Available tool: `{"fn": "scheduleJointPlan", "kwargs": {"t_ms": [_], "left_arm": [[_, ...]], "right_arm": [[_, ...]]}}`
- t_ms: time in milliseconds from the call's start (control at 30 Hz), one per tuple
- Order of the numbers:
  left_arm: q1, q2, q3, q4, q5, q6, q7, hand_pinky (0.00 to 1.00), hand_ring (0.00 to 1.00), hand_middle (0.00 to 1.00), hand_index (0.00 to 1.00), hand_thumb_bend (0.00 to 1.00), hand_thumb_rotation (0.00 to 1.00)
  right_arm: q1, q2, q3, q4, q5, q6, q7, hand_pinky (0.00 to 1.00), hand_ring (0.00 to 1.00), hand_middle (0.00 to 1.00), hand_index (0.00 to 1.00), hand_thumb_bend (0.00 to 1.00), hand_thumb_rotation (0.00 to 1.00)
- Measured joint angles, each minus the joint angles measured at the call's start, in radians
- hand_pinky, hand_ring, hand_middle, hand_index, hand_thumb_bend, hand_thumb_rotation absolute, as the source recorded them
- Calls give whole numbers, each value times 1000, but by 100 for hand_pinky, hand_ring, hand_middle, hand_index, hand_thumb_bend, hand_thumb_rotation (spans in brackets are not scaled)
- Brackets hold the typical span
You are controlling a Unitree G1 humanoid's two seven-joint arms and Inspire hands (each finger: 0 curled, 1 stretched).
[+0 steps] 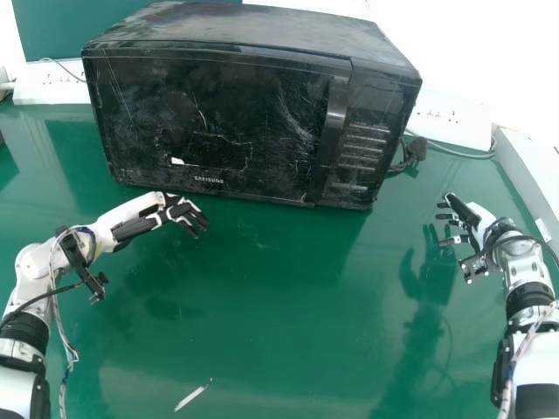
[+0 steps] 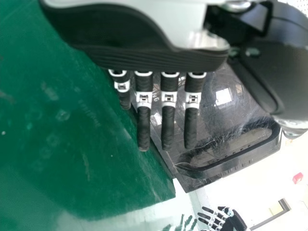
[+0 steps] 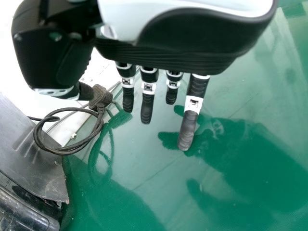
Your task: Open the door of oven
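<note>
A black oven (image 1: 210,122) stands at the back of the green table, its door closed, with an upright handle (image 1: 332,122) toward its right side. My left hand (image 1: 170,214) is just in front of the oven's lower left front, apart from the handle. In the left wrist view the fingers of my left hand (image 2: 167,110) are straight, with the oven door (image 2: 211,110) beyond them. Right of the oven and apart from it is my right hand (image 1: 467,223). Relaxed fingers of my right hand (image 3: 147,96) hang over the table in the right wrist view, near the oven's corner (image 3: 38,163).
A black cable (image 3: 67,149) with a plug lies beside the oven's right side. White power strips (image 1: 454,122) run along the table's back. A pale strip (image 1: 192,394) lies on the green table (image 1: 288,305) near its front.
</note>
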Motion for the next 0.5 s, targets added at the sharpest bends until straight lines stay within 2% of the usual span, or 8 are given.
{"fn": "scheduleJointPlan", "kwargs": {"t_ms": [133,233,367,500], "left_arm": [[0,0,0,1,0,0,0,46,60,65,64,75,67],[0,0,0,0,2,0,4,46,60,65,64,76,67],[0,0,0,0,1,0,4,46,61,65,63,76,66],[0,0,0,0,1,0,3,47,61,65,63,75,66]], "right_arm": [[0,0,0,0,0,0,-2,67,78,83,91,47,56],[-1,0,0,0,0,0,-6,73,80,84,90,49,52],[-1,0,1,0,0,1,1,79,85,87,94,50,54],[-2,0,3,0,-1,1,9,75,83,87,94,54,54]]}}
